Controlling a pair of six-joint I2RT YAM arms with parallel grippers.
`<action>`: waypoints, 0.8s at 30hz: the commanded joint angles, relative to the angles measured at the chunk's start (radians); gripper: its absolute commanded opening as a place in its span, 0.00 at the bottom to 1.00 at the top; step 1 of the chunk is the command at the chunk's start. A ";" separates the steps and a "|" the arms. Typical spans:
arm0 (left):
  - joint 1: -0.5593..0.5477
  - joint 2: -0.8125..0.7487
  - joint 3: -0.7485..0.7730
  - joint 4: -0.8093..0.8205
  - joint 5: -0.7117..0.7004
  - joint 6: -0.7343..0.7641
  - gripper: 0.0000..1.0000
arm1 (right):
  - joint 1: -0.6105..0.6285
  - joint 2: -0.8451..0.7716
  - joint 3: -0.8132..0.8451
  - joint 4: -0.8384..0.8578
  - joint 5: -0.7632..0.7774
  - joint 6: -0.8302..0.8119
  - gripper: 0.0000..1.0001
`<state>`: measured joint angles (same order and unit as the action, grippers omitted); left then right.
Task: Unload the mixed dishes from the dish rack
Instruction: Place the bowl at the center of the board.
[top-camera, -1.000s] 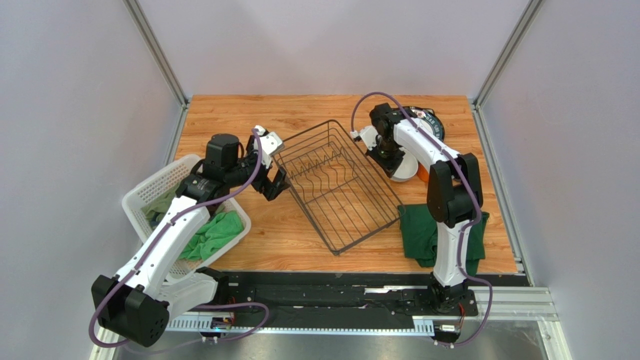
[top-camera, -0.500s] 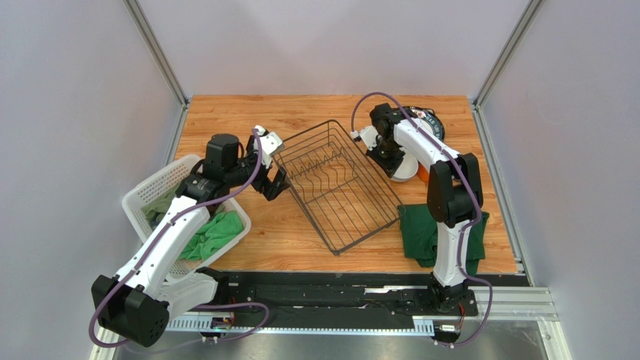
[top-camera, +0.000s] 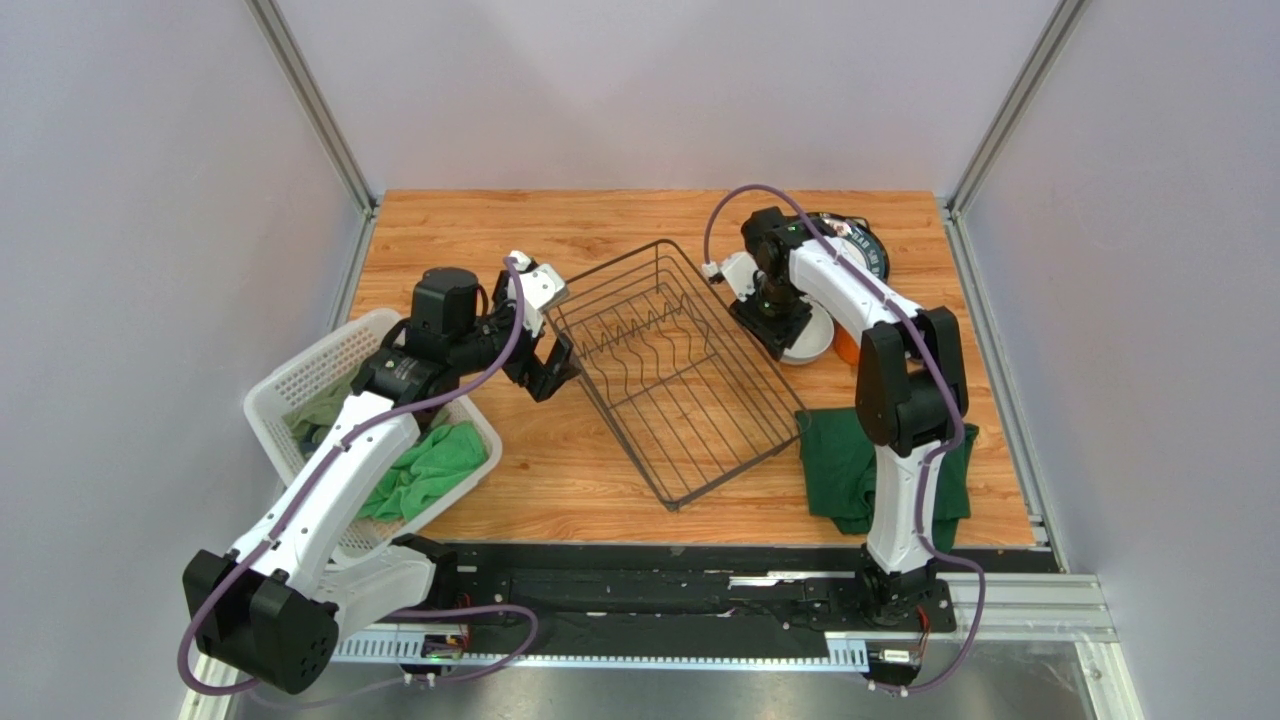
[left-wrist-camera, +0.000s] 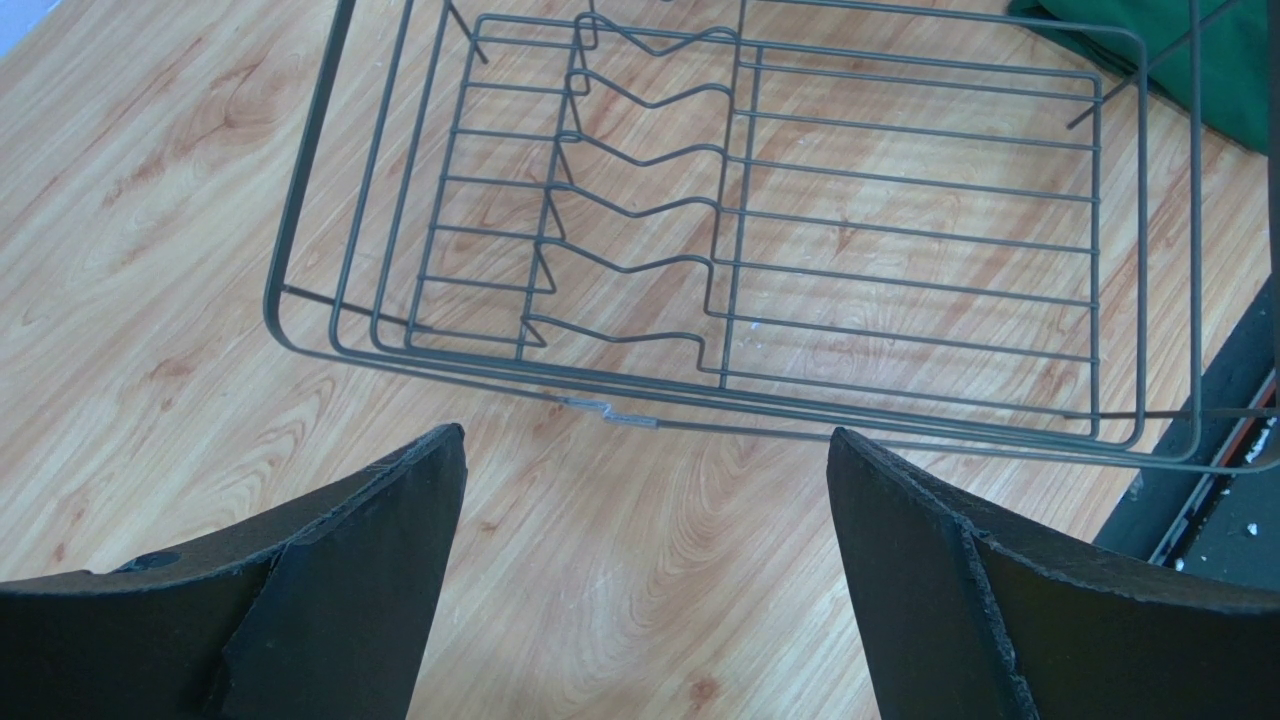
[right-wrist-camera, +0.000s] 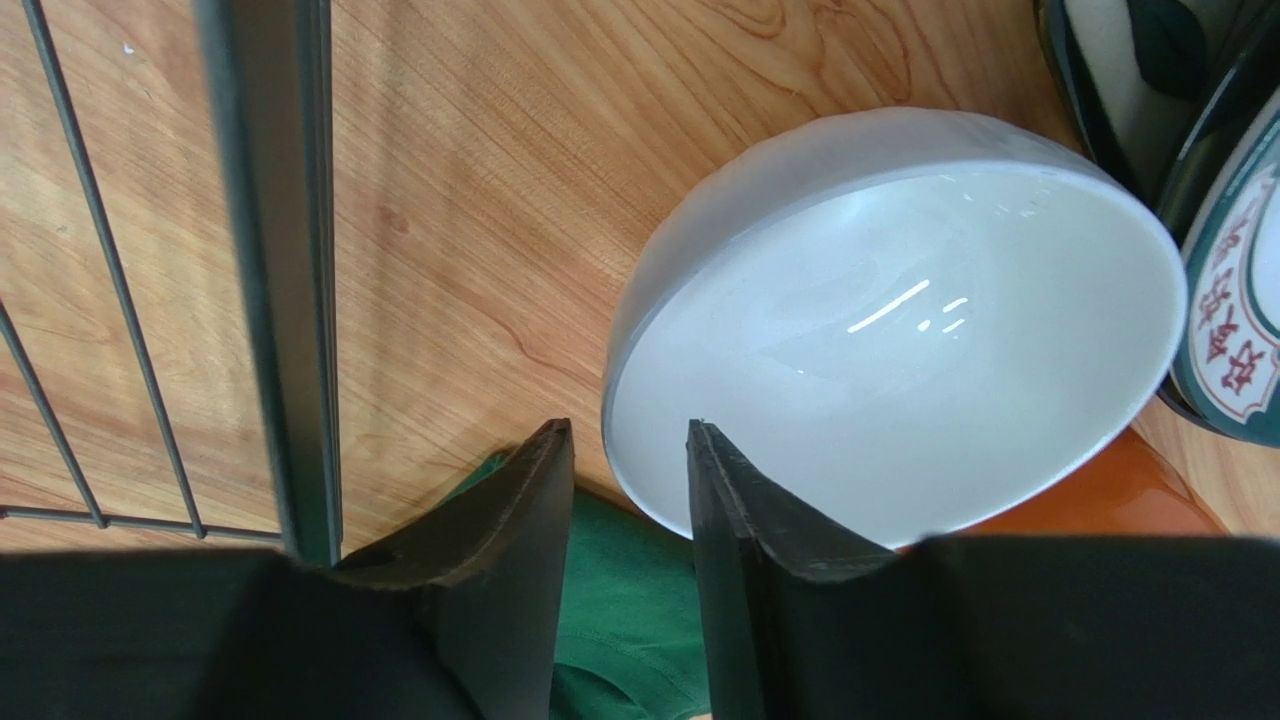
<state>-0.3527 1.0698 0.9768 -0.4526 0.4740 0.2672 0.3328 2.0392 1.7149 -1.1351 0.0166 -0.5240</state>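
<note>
The black wire dish rack (top-camera: 676, 368) lies slantwise mid-table and holds no dishes; it also fills the left wrist view (left-wrist-camera: 781, 225). My left gripper (top-camera: 549, 372) is open and empty just outside the rack's left end (left-wrist-camera: 646, 438). My right gripper (top-camera: 781, 330) is right of the rack, its jaws a narrow gap apart (right-wrist-camera: 624, 431) at the near rim of the white bowl (right-wrist-camera: 902, 330). Green cloth shows between the left finger and the rim. The bowl stands beside the orange mug (right-wrist-camera: 1097, 503). A round plate with a dark-green lettered rim (right-wrist-camera: 1240, 330) lies just behind.
A dark green cloth (top-camera: 864, 465) lies at the front right, under the right arm. The white slotted basket (top-camera: 323, 390) holding green cloths (top-camera: 428, 468) stands at the left edge. More dark dishes (top-camera: 849, 237) sit at the back right. Metal frame posts bound the table.
My right gripper has opened slightly at the bowl, which stays where it was. The left arm and the rack have not moved.
</note>
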 joint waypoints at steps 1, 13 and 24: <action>0.006 -0.002 0.008 0.017 0.028 -0.011 0.98 | -0.005 -0.109 0.031 -0.002 0.000 0.008 0.41; 0.008 0.004 0.005 0.028 -0.003 -0.014 0.98 | -0.003 -0.341 0.037 0.041 -0.003 0.073 0.60; 0.012 -0.037 -0.001 0.114 -0.219 -0.066 0.99 | -0.012 -0.596 -0.208 0.377 0.049 0.189 1.00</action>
<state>-0.3515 1.0649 0.9733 -0.4175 0.3622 0.2390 0.3317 1.5227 1.5745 -0.9409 0.0265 -0.4023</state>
